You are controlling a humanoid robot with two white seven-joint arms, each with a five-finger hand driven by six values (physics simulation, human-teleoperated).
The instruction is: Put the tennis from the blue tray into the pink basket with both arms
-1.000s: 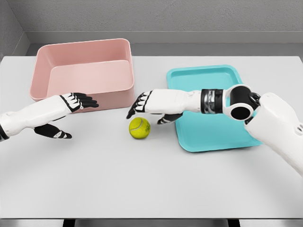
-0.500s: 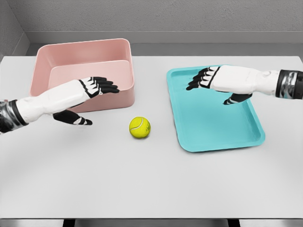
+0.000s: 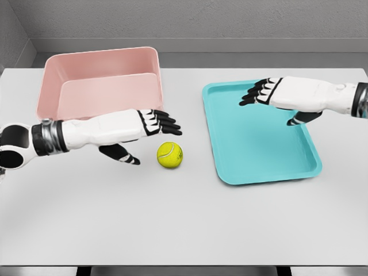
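Note:
A yellow-green tennis ball point(image 3: 170, 155) lies on the white table between the pink basket point(image 3: 98, 69) and the blue tray point(image 3: 259, 155). My left hand point(image 3: 150, 133) hovers just up and left of the ball, fingers spread, thumb hanging down beside it, holding nothing. It does not touch the ball. Over the tray's far half my right hand point(image 3: 270, 99) floats with fingers relaxed and nothing in them. The tray holds nothing.
The pink basket stands at the back left with its front wall right behind my left forearm. The table's front edge point(image 3: 184, 265) runs along the bottom. A grey wall closes off the back.
My left hand has reached right and down toward the ball, ending just beside it. The right hand has pulled back from the ball to over the tray. The ball has not moved.

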